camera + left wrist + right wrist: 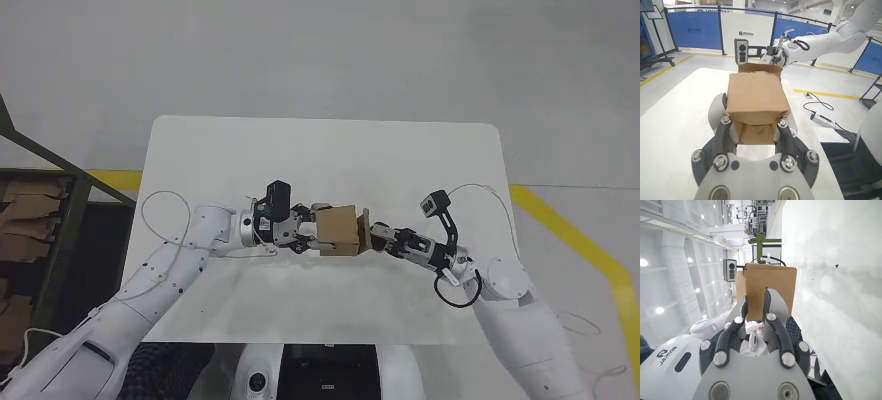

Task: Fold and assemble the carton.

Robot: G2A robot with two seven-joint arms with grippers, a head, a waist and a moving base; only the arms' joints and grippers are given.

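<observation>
Over the middle of the white rectangular table (300,150), the left gripper (297,238) is clamped on the left end of the brown cardboard carton (340,232), a partly folded box, while the right gripper (384,239) meets its right-end flap with fingers parted.

On the left gripper (754,108), one fingertip is on each side of the carton (755,91). The cardboard stack (24,214) is cut off at the top view's left edge.
</observation>
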